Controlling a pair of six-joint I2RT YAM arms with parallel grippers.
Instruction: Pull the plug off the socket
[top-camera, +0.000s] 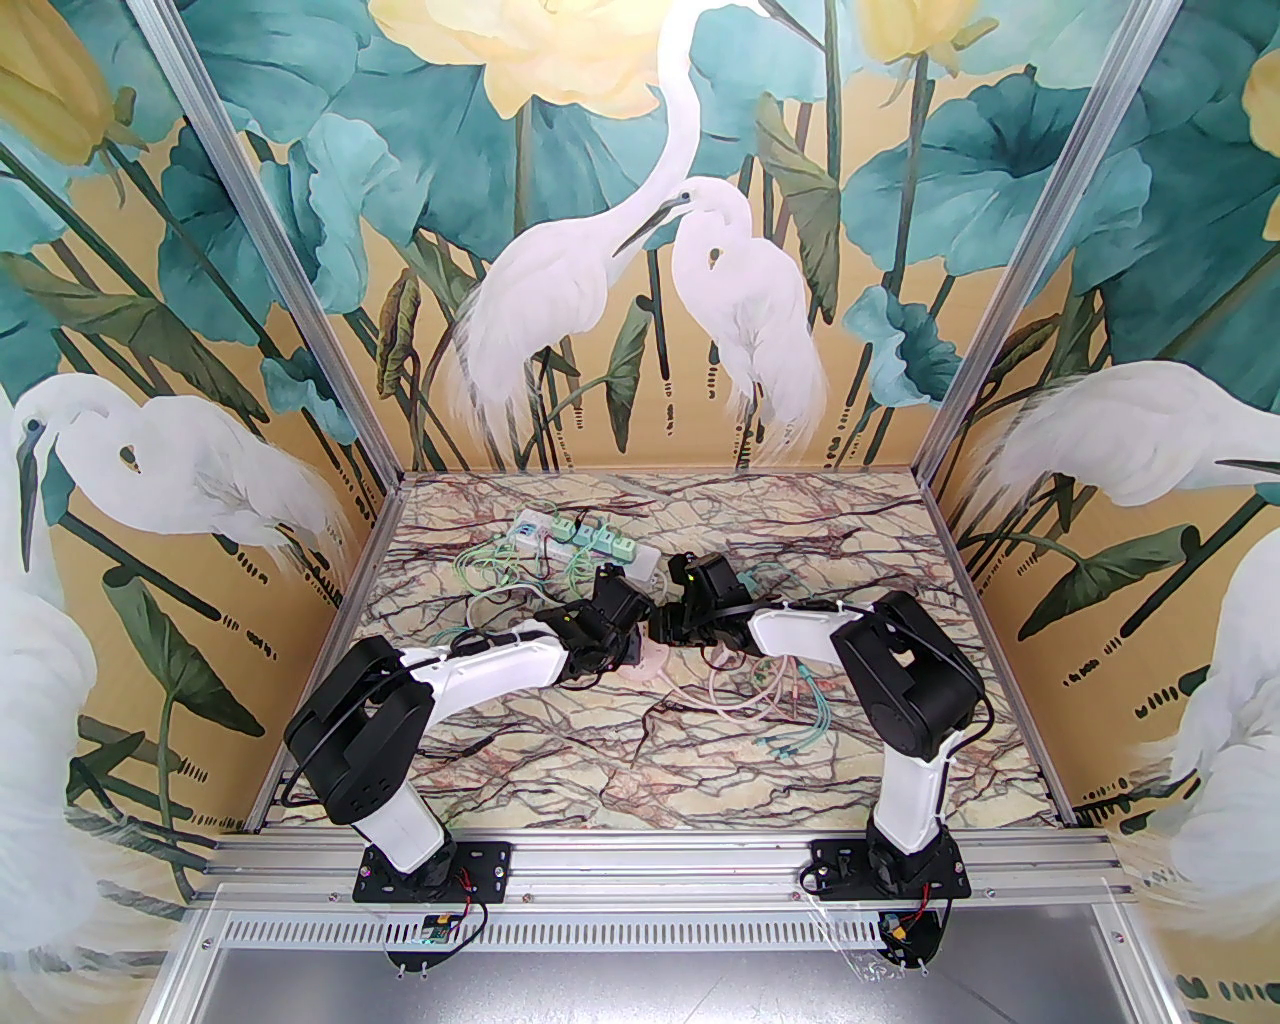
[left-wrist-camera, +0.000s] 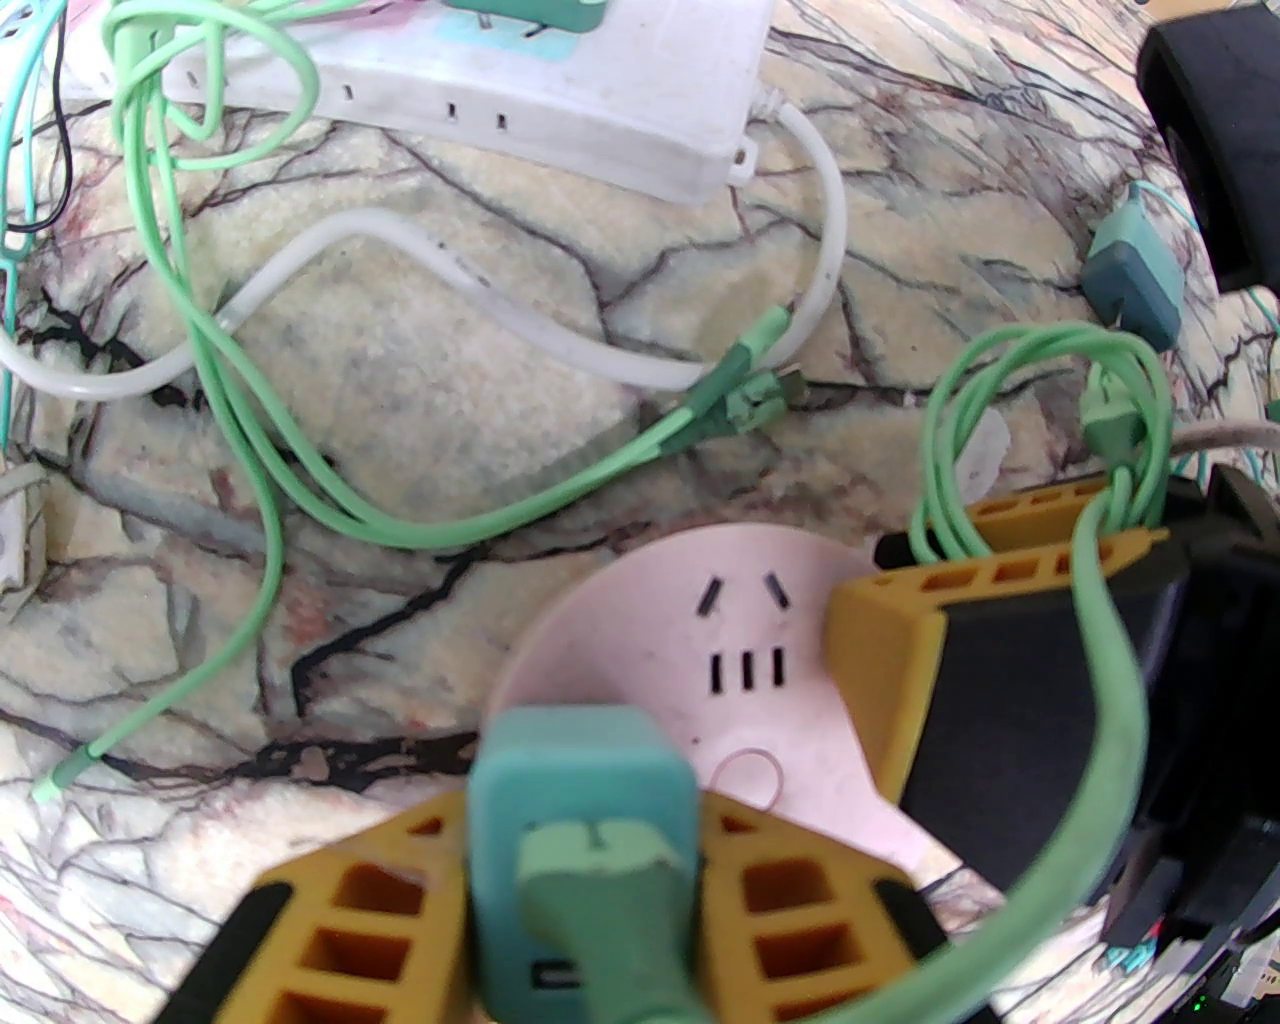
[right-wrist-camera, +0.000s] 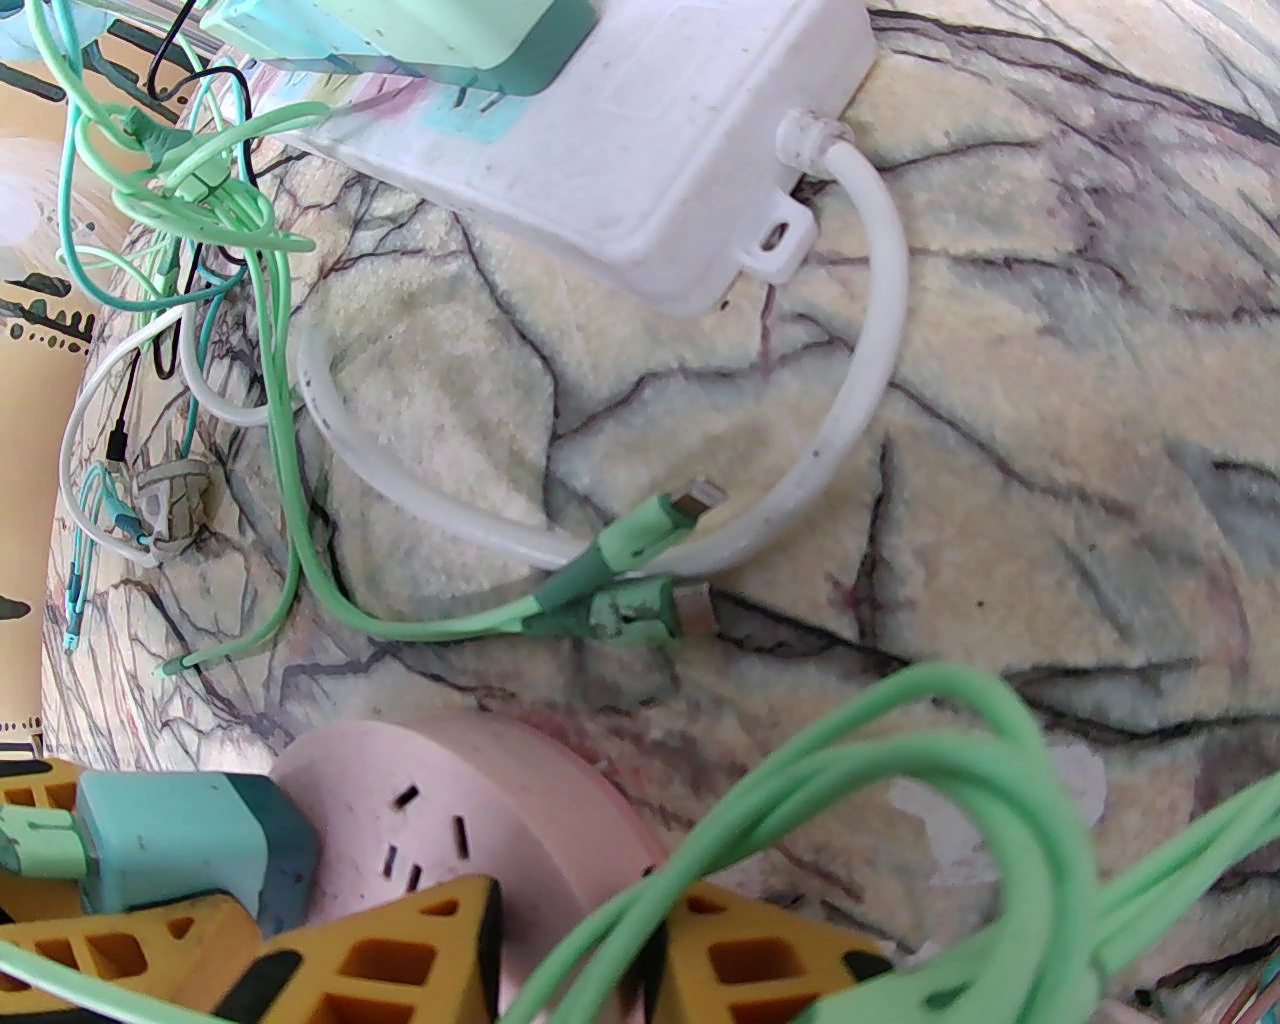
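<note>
- I count two arms: the left arm (top-camera: 480, 665) and the right arm (top-camera: 800, 630).
- One white power strip (left-wrist-camera: 600, 120).
- One pink round socket (left-wrist-camera: 740, 640).
- Four green plugs (top-camera: 600, 540) sit on the strip, as best I can count from above.
- Two teal plugs are off the strip: the near plug (left-wrist-camera: 580, 800) and the loose plug (left-wrist-camera: 1130, 265).
- There are several green cables (left-wrist-camera: 230, 400), too tangled for me to count.

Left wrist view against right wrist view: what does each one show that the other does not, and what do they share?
Left wrist view: the left gripper clamped on the teal plug from behind, plus a loose teal adapter at far right. Right wrist view: the right gripper astride the pink socket, plus the painted wall at left. Both: plug, socket, white power strip, split green cable.
</note>
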